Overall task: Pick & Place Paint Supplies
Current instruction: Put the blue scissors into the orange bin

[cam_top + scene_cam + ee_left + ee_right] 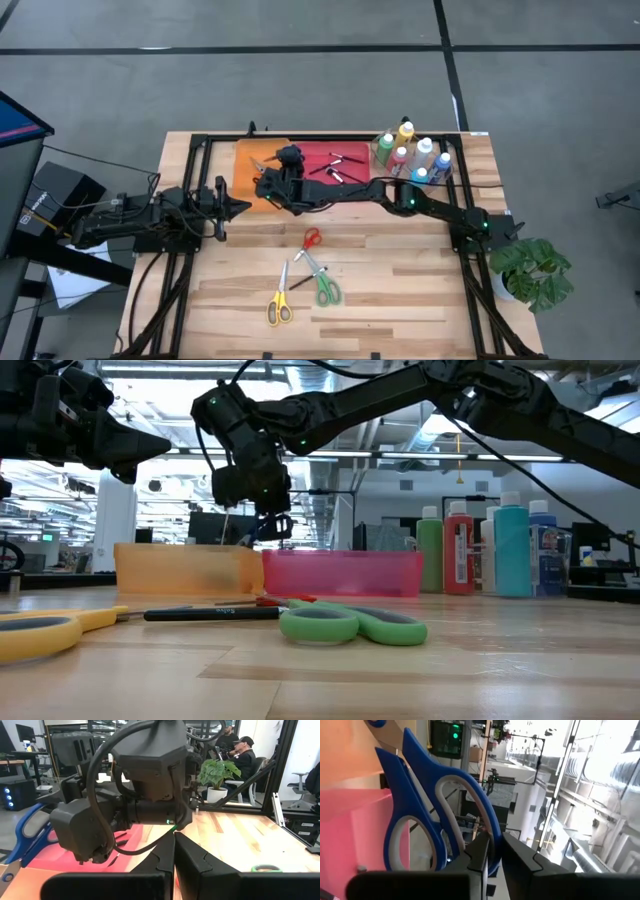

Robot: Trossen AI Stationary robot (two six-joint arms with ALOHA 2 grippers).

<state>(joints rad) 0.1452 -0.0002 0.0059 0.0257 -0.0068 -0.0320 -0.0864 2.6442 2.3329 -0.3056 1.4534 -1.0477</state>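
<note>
Right pincer: the right pincer [272,180] hung over the orange tray [245,165], its arm stretched across the desk [400,300] from the right side.
Right pincer state: the right wrist view showed the two fingers [482,852] nearly together with a narrow gap, the handle of the blue scissors [420,820] lying against them; whether it gripped the scissors I cannot tell.
Blue scissors: at the orange tray beside the pink tray [345,165]; in the low view their blades showed below the right pincer.
Left pincer: the left pincer [240,208] was closed and empty, hovering just left of the orange tray, its tips meeting in the left wrist view [174,851].
Brushes: a few dark-handled brushes [335,170] lay in the pink tray; one more brush [210,614] lay on the desk among the scissors.
Paint bottles: a cluster of bottles [412,152] stood upright just right of the pink tray, green, yellow, pink, blue and white.
Other scissors: red scissors [311,238], green scissors [325,285] and yellow scissors [279,300] lay on the desk in front of the trays, near one another.
Plant: a potted plant [530,270] stood beyond the desk's right edge.
</note>
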